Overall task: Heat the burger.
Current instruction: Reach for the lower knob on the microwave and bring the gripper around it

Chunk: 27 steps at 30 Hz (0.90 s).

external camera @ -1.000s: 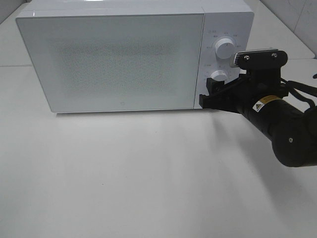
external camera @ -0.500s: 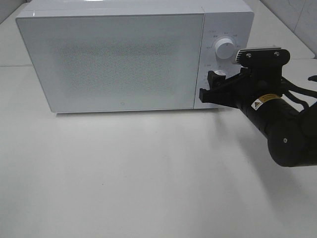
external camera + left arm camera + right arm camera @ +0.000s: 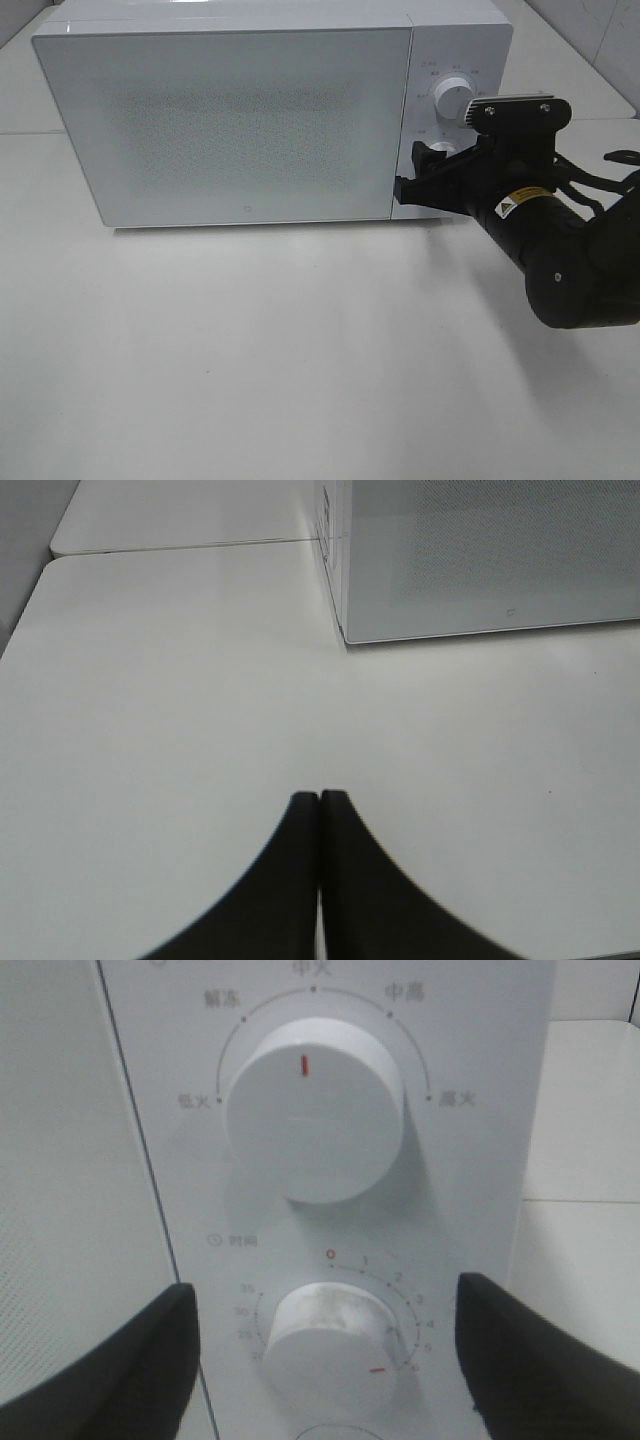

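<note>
Table at far left, with the left gripper pressed together above it, pinching nothing. Next along, microwave with door shut; no burger in sight, perhaps behind the frosted panel, impossible to tell. Further right, lower knob, flanked by the right gripper, spread wide and clear of it on both sides. Probably a light, soft, squashy load with sliding layers: best taken gently by the bun's sides, low down.
</note>
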Available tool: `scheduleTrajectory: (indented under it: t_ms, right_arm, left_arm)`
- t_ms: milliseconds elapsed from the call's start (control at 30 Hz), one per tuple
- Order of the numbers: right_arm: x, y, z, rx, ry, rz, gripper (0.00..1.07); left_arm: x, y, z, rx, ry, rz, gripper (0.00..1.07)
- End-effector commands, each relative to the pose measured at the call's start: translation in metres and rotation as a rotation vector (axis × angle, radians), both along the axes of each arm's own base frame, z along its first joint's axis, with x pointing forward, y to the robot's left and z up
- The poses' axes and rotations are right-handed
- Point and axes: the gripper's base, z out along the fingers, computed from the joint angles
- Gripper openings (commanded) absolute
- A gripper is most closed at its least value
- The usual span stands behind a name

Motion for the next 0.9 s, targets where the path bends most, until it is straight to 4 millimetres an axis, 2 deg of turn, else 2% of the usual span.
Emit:
scheduleTrajectory:
  t_ms: [33,400,567,633,700,733,833,900]
  right_arm:
    - [0.004,0.004,-0.002,0.005,-0.010,0.008,0.70]
    - [0.013,0.008,-0.016,-0.003,0.000,0.001,0.69]
    - [0.014,0.007,-0.021,-0.008,0.001,-0.005,0.64]
    - [0.014,0.007,-0.018,-0.003,-0.028,-0.008,0.55]
    - [0.014,0.007,-0.018,-0.002,-0.035,-0.009,0.53]
    - [0.014,0.007,-0.016,0.001,-0.051,-0.010,0.47]
    - [0.014,0.007,-0.015,0.002,-0.052,-0.010,0.44]
    - [0.014,0.007,-0.014,0.004,-0.063,-0.011,0.25]
  left_arm:
    - [-0.002,0.000,0.000,-0.010,-0.026,0.000,0.00]
    - [-0.002,0.000,0.000,-0.009,-0.025,-0.001,0.00]
    - [-0.002,0.000,0.000,-0.009,-0.025,-0.001,0.00]
    - [-0.002,0.000,0.000,-0.009,-0.025,-0.001,0.00]
    - [-0.002,0.000,0.000,-0.009,-0.025,-0.001,0.00]
    - [-0.002,0.000,0.000,-0.009,-0.025,-0.001,0.00]
    - [-0.002,0.000,0.000,-0.009,-0.025,-0.001,0.00]
    - [-0.002,0.000,0.000,-0.009,-0.025,-0.001,0.00]
